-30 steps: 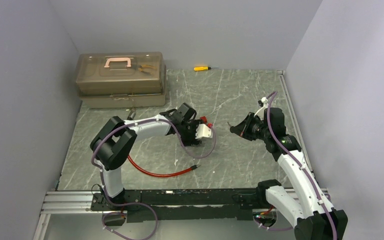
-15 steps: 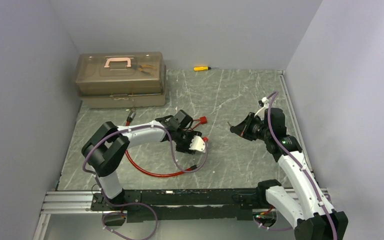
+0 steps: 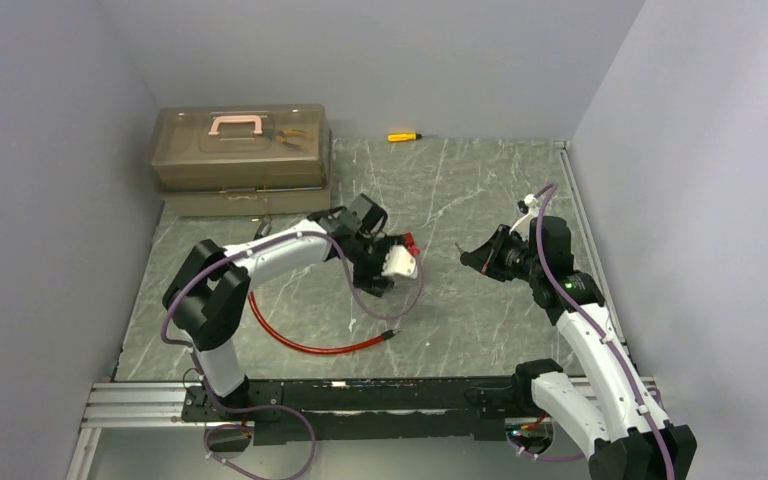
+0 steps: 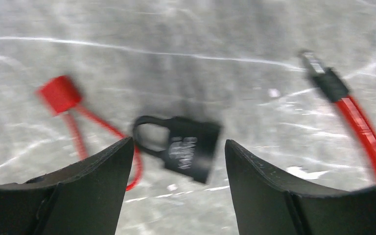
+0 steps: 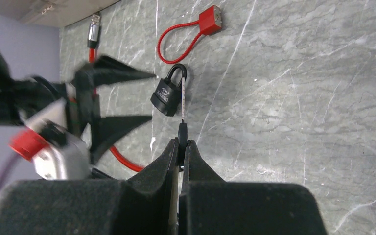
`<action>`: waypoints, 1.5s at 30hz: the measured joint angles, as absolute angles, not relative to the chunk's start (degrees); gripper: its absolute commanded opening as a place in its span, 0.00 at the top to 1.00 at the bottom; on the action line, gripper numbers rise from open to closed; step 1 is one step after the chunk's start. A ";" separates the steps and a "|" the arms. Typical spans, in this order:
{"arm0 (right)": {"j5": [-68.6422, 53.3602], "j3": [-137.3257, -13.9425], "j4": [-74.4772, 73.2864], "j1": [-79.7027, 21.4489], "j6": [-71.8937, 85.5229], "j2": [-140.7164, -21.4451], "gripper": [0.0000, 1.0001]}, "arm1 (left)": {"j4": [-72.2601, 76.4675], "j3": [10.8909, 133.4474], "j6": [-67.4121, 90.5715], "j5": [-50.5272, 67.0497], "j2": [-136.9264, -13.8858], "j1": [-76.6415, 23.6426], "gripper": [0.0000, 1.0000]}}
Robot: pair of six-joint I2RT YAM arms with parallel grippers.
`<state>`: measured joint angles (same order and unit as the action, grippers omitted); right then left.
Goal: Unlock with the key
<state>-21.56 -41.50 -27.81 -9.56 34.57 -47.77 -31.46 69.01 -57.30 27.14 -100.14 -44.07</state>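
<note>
A black padlock [image 4: 188, 152] lies flat on the grey marble table [image 3: 480, 190], its shackle beside a thin red cable loop with a red block [image 4: 58, 93]. My left gripper [image 4: 177, 142] is open and hovers over the padlock, one finger on each side, not touching it. The view is blurred. The padlock also shows in the right wrist view [image 5: 167, 95]. My right gripper [image 5: 181, 144] is shut on a key [image 5: 182, 129], whose blade points at the padlock from a short way off. In the top view the left gripper [image 3: 388, 268] covers the padlock and the right gripper [image 3: 465, 258] stands to its right.
A long red cable [image 3: 300, 343] with a metal plug curls on the table near the left arm. A brown toolbox [image 3: 242, 150] with a pink handle stands at the back left. A yellow screwdriver [image 3: 403, 136] lies by the back wall.
My left gripper dipped toward the near edge half a second ago and has come back up and away from it. The right arm and key have not moved.
</note>
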 measured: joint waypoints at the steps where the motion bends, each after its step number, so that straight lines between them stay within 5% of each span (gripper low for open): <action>1: -21.56 -41.50 -27.81 -9.56 34.57 -47.77 1.00 | -31.75 71.22 -57.39 27.18 -100.51 -43.18 0.27; 9: -21.56 -41.50 -27.81 -9.56 34.57 -47.75 1.00 | -30.81 77.60 -62.22 26.41 -103.98 -36.97 0.29; 28: -21.56 -41.50 -27.81 -9.56 34.74 -47.55 1.00 | -16.64 72.05 -66.65 18.68 -109.49 -43.18 0.29; 45: -22.02 -41.50 -27.79 -9.56 35.18 -47.46 1.00 | -15.33 60.58 -67.57 16.27 -101.19 -41.80 0.30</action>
<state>-22.02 -41.50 -27.79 -9.56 35.18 -47.46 -15.33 60.58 -67.57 16.27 -101.19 -41.80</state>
